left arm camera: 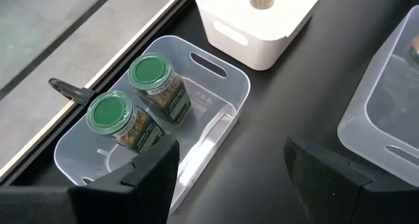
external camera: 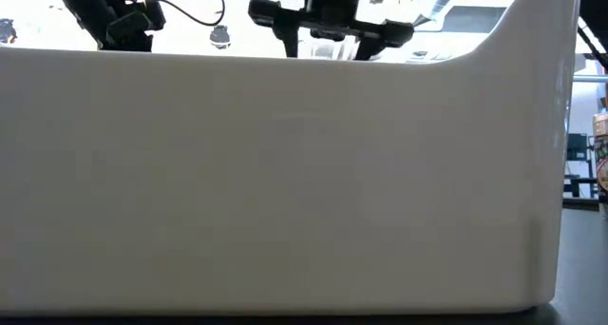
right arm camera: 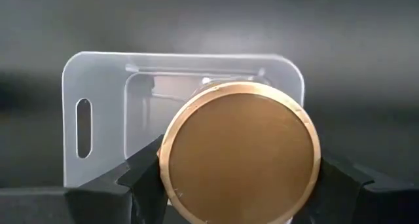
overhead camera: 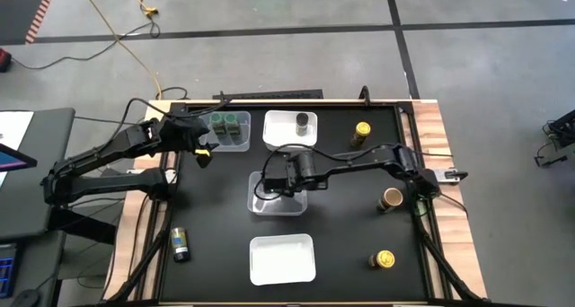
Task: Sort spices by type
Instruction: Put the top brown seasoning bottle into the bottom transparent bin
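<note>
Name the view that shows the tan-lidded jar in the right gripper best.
Right wrist view: the tan-lidded jar fills the frame between the fingers, above a clear tray. The high view hides it under the arm; the low and left wrist views miss it.

R arm reaches in from the right side, elbow bent, wrist pointing down over mid-table. R gripper (right arm camera: 239, 185) has its fingers (right arm camera: 141, 175) pressed on both sides of a tan-lidded jar (right arm camera: 239, 160), holding it off the surface. L arm stretched along the far left edge, L gripper (left arm camera: 229, 178) tilted down, fingers (left arm camera: 154, 168) spread apart w/ nothing between them.
</note>
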Controlling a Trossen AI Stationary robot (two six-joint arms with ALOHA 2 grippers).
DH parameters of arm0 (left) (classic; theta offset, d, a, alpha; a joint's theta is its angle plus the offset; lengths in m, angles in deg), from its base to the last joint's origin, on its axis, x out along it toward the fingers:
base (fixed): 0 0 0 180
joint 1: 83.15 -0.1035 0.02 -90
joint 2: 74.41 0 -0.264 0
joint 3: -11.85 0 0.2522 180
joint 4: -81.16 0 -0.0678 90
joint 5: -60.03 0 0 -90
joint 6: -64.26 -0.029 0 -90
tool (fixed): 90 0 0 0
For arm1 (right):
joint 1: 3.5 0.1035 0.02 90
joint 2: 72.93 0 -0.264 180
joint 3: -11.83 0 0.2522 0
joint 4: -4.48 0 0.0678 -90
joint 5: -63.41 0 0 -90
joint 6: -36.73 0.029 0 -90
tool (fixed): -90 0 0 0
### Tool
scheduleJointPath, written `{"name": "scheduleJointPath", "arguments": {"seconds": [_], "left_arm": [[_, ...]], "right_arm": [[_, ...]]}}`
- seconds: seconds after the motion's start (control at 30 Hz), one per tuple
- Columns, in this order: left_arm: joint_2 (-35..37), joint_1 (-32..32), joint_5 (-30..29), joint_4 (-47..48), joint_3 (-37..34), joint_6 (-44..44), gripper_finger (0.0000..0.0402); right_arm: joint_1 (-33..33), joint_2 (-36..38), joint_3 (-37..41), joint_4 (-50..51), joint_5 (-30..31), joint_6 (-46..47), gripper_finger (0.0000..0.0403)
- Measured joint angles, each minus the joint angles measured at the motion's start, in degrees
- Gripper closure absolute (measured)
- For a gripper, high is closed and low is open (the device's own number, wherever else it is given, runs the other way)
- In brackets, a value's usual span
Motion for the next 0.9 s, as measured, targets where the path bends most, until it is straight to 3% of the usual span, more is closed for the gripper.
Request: {"name": "scheduleJointPath", "arguments": {"seconds": [0.9], "left_arm": [[0.00,0.00,0.00,-0.07,0.02,0.17,0.0138]], "right_arm": [[-3.23,-5.10,0.87,-1.17,-5.35,-4.02,0.0103]]}}
